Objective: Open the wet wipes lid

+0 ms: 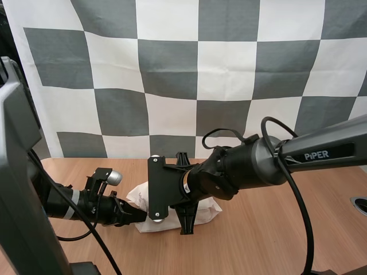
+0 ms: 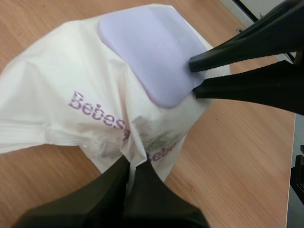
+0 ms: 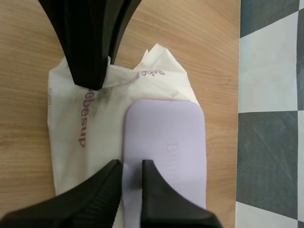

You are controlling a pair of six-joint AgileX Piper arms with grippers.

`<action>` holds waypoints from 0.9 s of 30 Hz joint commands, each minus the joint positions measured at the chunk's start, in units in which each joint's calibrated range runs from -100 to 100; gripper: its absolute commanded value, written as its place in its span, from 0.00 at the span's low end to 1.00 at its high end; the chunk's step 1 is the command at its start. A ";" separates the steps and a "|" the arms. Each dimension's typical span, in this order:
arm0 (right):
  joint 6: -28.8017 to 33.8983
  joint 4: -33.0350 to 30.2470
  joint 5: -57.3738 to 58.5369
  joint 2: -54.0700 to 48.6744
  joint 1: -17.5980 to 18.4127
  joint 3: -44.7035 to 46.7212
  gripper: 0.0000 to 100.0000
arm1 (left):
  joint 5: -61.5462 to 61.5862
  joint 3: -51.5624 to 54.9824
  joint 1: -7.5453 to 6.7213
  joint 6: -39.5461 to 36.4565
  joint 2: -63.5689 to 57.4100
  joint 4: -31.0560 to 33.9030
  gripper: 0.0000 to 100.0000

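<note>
— Seen from above, where is the pack?
— The pack of wet wipes (image 1: 140,199) lies on the wooden table (image 1: 269,229) between the two arms. It is a soft white pouch, largely covered by them. The left gripper (image 1: 143,216) is low and nearly level at its side. The right gripper (image 1: 185,229) points down onto it.

— And from the left wrist?
— The wrap is thin, creased and slightly glossy, with purple lettering. On top sits the lid (image 2: 152,52), a flat lilac rectangle with rounded corners, smooth and matte, lying closed against the pack. The left arm's fingers (image 2: 109,190) lie tight together, and the wrap bunches into a crumpled fold at their tips, pinched there. The right gripper's two tapered black tips touch one edge of the lid.

— The right wrist view?
— That arm's own fingers (image 3: 95,199) stand a little apart, ribbed inner faces turned to each other. They straddle an edge of the lid, one tip over the white wrap and the other over the lilac plastic, which carries faint raised lettering. Grey smudges mark the wrap near where the left gripper's dark wedge bears on it.

— The surface?
— A light brown board, matte, with fine straight grain running under the pack.
</note>
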 commanded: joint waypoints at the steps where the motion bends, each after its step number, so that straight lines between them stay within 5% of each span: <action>1: 0.01 -0.06 -0.08 0.06 0.01 -0.01 0.01 | 0.02 0.07 -0.01 0.06 0.07 -0.07 0.00; 27: 0.04 -3.69 2.64 0.06 0.01 -0.13 0.00 | 0.02 0.07 -0.01 1.01 0.07 0.67 0.00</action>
